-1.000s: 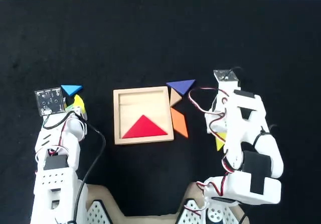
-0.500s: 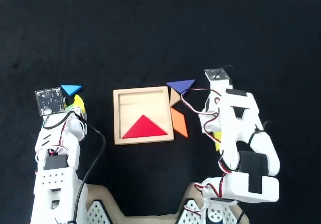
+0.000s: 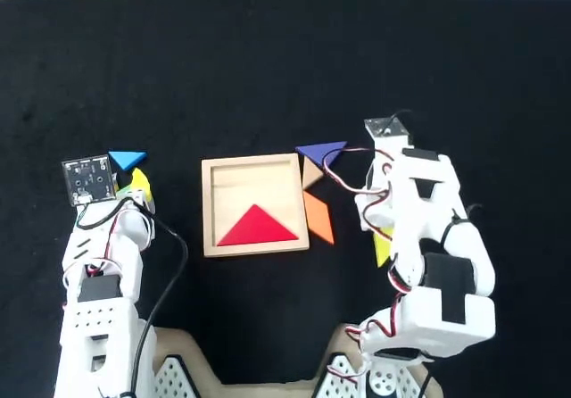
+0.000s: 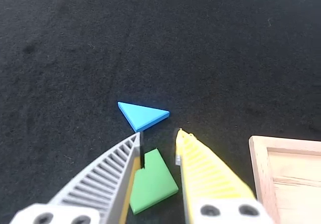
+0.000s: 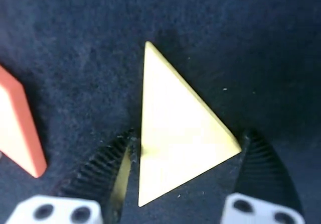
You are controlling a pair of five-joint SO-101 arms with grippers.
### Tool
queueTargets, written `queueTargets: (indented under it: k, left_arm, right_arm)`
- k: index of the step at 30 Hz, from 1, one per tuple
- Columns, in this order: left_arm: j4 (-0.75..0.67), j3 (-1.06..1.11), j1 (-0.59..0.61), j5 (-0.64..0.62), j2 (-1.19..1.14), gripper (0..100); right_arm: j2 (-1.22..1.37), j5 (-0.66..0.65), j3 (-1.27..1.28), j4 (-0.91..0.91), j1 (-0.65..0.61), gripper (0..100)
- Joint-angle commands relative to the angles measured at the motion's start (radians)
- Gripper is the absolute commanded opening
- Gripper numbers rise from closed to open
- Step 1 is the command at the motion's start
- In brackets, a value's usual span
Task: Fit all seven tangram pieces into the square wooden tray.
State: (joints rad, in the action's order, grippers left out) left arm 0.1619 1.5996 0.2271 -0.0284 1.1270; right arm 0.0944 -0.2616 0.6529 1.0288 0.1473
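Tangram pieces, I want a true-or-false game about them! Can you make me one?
The red triangle lies inside the wooden tray. True.
The orange parallelogram is in the tray too. False: it lies on the black cloth beside the tray.
The yellow triangle lies between the open jaws of the right end effector. True.
The left end effector straddles the light blue triangle. False: the green piece lies below its jaws; the light blue triangle lies just past their tips.

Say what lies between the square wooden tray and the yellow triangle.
An orange parallelogram, beside the square wooden tray, shown in the high view.
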Motion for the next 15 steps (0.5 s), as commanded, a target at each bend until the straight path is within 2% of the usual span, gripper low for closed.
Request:
queueTargets:
  k: [1, 6, 11, 15]
  left_arm:
    - [-0.015, -0.031, -0.010, -0.006, 0.005, 12]
    - [-0.015, -0.031, -0.010, -0.006, 0.005, 12]
    - [-0.015, -0.031, -0.010, -0.006, 0.005, 12]
    - [-0.015, -0.031, -0.010, -0.006, 0.005, 12]
  right_arm:
    - [0.018, 0.009, -0.033, 0.002, -0.025, 25.4]
    - [0.018, 0.009, -0.033, 0.000, -0.025, 25.7]
    - [0.018, 0.009, -0.035, -0.006, -0.025, 19.2]
    - [0.018, 0.009, -0.035, -0.008, -0.026, 18.1]
